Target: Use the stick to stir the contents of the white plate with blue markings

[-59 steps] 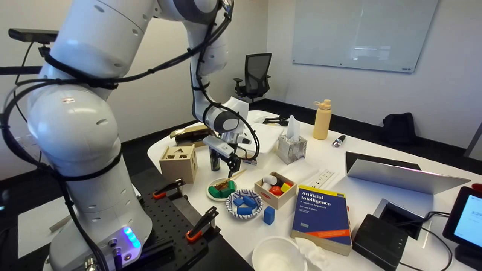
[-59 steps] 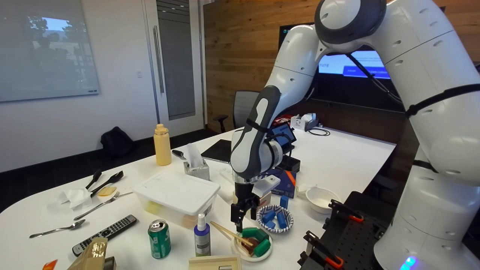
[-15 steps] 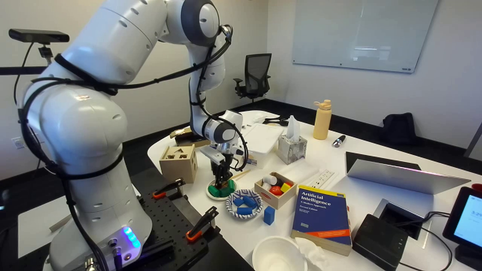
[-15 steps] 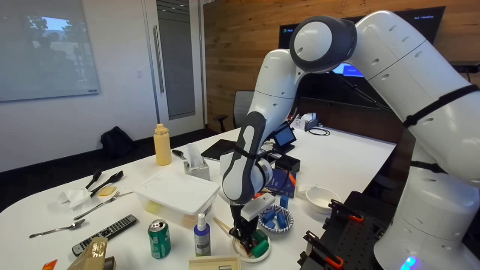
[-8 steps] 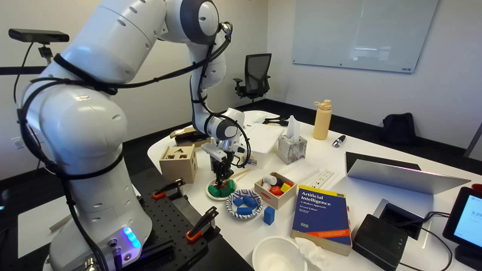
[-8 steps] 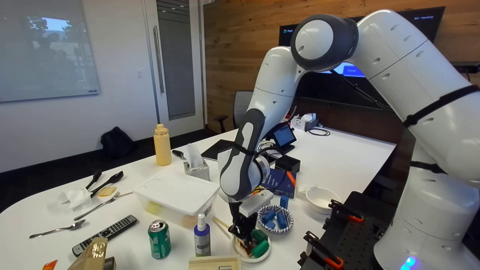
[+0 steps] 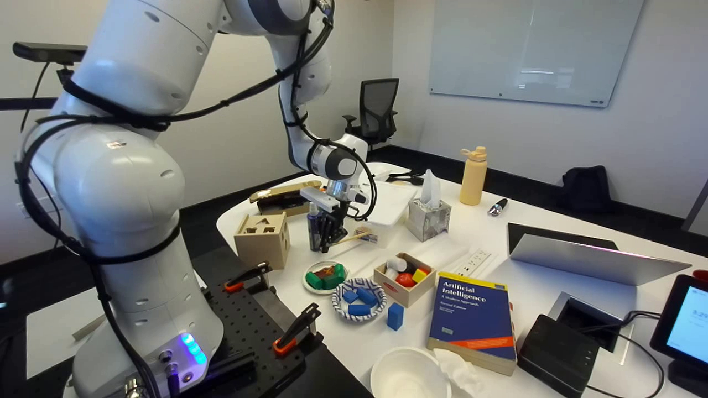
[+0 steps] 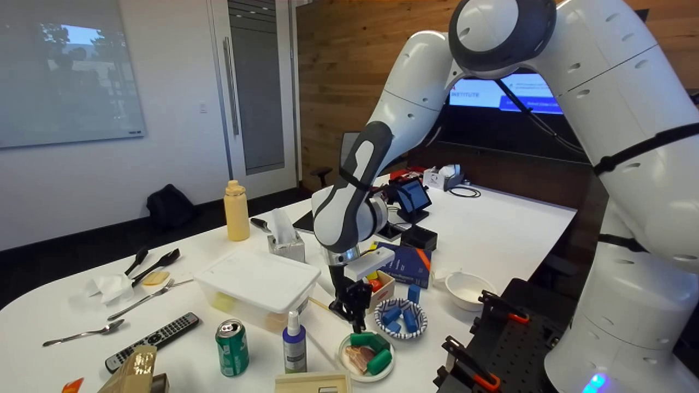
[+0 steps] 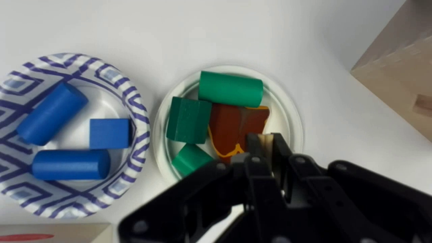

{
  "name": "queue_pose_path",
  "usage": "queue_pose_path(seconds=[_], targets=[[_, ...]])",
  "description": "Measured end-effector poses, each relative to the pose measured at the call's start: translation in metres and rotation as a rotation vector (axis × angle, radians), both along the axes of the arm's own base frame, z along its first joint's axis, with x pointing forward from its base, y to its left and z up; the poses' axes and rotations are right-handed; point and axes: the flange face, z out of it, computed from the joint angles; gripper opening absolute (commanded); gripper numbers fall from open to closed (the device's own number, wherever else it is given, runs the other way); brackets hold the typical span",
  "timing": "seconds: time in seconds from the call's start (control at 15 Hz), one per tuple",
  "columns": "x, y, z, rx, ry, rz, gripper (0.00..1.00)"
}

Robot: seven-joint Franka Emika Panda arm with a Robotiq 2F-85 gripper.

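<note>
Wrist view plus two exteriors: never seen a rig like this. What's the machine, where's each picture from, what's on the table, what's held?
The machine is a white robot arm ending in a black two-fingered tool. Two pictures are taken from outside it, from different places; the third, from its wrist, looks past the tool.

On the white table sits a white plate with blue markings holding blue blocks. Beside it, a plain white plate holds green blocks and a brown piece. Elsewhere are a book, a green can and a remote control, among other things.

The tool is closed on a light wooden stick, probably meant for stirring the blue blocks.
</note>
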Motion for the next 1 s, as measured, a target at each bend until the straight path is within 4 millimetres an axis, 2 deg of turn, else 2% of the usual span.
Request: queue_pose_path(seconds=[0.2, 0.47, 0.73, 1.0], targets=[[0.002, -0.016, 0.024, 0.013, 0.058, -0.028, 0.03], [-0.007, -0.059, 0.044, 0.092, 0.178, -0.107, 0.03], [-0.032, -0.101, 0.047, 0.234, 0.327, -0.19, 0.03], [-0.063, -0.127, 0.042, 0.338, 0.455, -0.29, 0.03]])
